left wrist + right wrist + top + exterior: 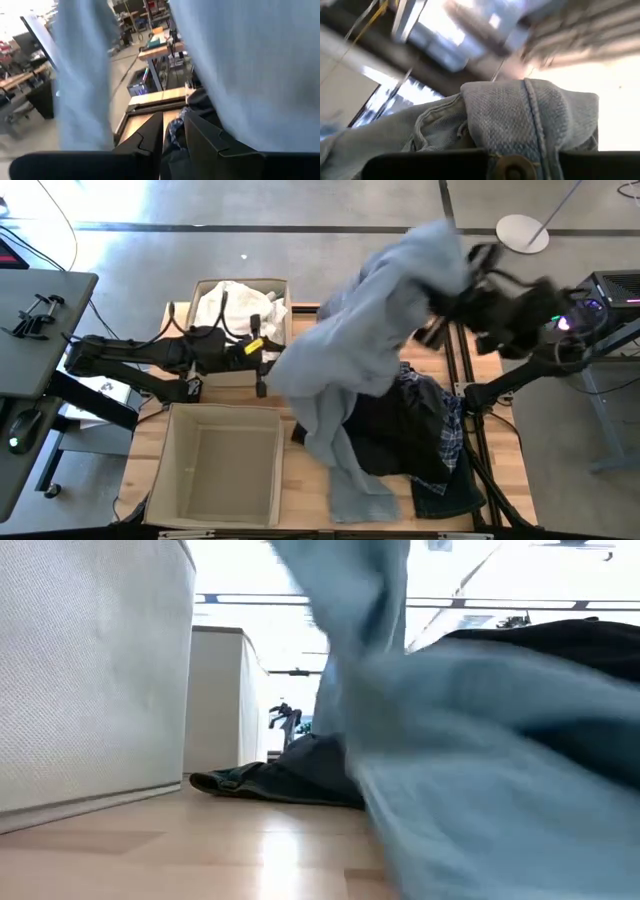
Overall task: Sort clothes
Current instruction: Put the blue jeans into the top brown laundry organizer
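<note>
From above, the right gripper was clenched on the pale denim garment, which hung slantwise down toward the empty bin; the left gripper, nearly closed and empty, waited beside its hem. Low down, denim draped over the dark clothes pile. The right wrist showed the waistband pinched.

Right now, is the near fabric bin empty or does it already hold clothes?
Empty. The high view shows the near bin with only its bare beige floor, while the far bin holds white garments.
</note>
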`<state>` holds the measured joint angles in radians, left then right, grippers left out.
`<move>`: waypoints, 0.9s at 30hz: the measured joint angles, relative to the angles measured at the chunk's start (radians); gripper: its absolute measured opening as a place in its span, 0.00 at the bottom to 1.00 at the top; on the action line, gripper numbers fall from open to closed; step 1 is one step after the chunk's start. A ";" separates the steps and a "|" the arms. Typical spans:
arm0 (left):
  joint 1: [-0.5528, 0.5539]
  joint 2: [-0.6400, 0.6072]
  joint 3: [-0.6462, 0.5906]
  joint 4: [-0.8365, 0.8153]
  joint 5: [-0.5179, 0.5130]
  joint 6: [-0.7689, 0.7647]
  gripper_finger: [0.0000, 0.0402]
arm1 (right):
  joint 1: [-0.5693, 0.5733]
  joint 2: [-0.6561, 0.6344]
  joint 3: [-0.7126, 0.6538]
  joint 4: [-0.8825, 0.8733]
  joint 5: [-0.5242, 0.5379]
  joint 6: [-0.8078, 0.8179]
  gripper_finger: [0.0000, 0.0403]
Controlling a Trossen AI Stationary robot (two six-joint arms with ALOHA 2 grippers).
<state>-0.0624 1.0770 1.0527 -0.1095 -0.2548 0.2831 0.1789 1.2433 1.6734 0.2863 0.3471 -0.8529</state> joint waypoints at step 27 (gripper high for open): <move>-0.160 -0.015 -0.066 0.158 -0.210 0.297 0.17 | -0.207 0.366 0.639 0.337 -0.434 0.015 0.02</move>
<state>-0.2223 1.0618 0.9863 0.0489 -0.4645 0.5799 -0.0279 1.6097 2.3125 0.6229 -0.0866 -0.8381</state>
